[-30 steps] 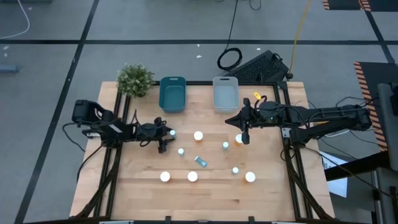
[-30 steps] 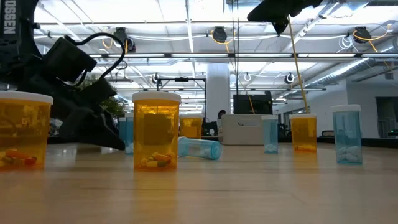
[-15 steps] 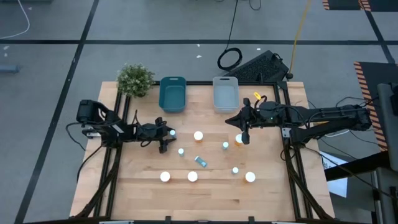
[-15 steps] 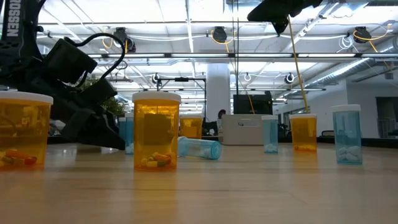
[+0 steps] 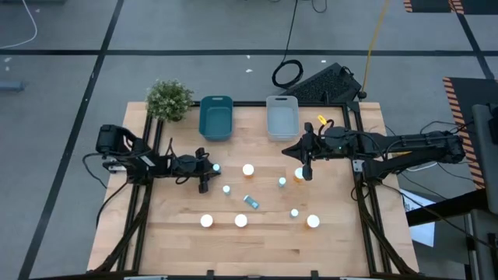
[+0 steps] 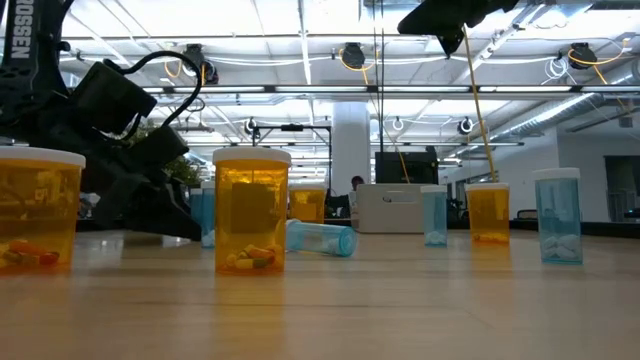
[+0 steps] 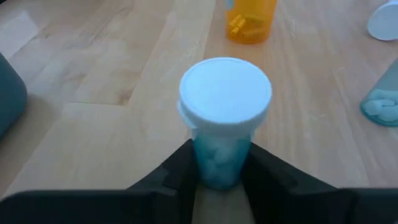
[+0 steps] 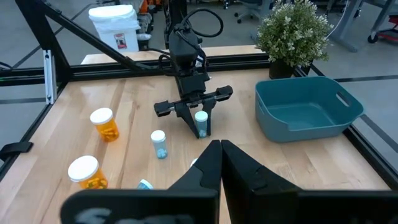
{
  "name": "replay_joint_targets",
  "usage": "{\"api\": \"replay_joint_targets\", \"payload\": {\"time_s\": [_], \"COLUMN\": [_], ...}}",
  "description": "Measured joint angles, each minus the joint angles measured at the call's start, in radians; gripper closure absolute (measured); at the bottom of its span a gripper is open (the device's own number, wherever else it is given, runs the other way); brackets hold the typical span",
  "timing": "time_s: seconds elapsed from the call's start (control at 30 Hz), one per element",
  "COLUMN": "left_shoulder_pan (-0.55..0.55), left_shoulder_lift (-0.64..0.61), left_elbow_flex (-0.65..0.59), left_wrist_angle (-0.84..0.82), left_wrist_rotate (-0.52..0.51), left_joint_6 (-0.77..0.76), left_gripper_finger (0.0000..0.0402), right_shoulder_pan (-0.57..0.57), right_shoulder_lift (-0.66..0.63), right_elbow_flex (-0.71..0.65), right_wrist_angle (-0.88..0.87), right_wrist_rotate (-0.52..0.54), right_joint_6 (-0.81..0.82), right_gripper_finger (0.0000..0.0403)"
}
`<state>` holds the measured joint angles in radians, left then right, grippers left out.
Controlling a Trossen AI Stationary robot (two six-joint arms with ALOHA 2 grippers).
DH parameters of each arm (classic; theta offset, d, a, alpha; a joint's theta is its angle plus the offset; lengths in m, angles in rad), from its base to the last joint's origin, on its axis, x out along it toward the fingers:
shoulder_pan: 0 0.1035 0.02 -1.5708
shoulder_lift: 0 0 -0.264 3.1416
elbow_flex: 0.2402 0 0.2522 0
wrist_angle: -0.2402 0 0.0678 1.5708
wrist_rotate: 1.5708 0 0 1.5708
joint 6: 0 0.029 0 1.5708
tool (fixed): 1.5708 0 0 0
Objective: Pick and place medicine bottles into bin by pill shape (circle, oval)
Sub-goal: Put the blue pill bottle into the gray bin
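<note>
One blue bottle [image 7: 224,124] between left jaws

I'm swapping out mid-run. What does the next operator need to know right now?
Left gripper: shut on a pale blue bottle, standing on the table in front of the teal bin.
Right gripper: shut, empty, hovering near the grey bin.
Done: nothing; both bins look empty.
Left: the held bottle, plus the amber and blue bottles across the table; one blue bottle lies on its side.
</note>
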<state>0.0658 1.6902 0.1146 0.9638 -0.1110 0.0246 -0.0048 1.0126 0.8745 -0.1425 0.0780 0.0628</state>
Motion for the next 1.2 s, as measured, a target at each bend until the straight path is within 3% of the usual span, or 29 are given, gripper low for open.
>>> {"api": "replay_joint_targets", "payload": {"time_s": [0.2,0.53,0.7,0.9,1.2], "left_shoulder_pan": [0.0,0.001,0.002,0.003,0.003], "left_shoulder_lift": [0.001,0.001,0.001,-0.008,-0.12], "left_elbow_flex": [0.0,0.0,-0.001,-0.002,-0.002], "left_wrist_angle": [0.0,0.001,0.011,0.034,-0.004], "left_wrist_rotate": [-0.012,-0.015,-0.013,-0.001,0.002], "left_joint_6": [0.0,-0.001,-0.001,0.008,0.025], "left_gripper_finger": [0.0296,0.0301,0.0299,0.0299,0.0298], "right_shoulder_pan": [0.0,-0.002,-0.01,-0.043,-0.057], "right_shoulder_lift": [0.0,0.072,0.196,0.383,0.638], "right_elbow_flex": [0.0,0.0,0.0,0.003,0.228], "right_wrist_angle": [0.0,0.041,0.221,0.493,0.417], "right_wrist_rotate": [0.008,0.117,0.188,0.113,0.048], "right_joint_6": [0.01,0.083,0.084,0.09,0.087], "right_gripper_finger": [0.0403,0.0403,0.0403,0.0403,0.0403]}}
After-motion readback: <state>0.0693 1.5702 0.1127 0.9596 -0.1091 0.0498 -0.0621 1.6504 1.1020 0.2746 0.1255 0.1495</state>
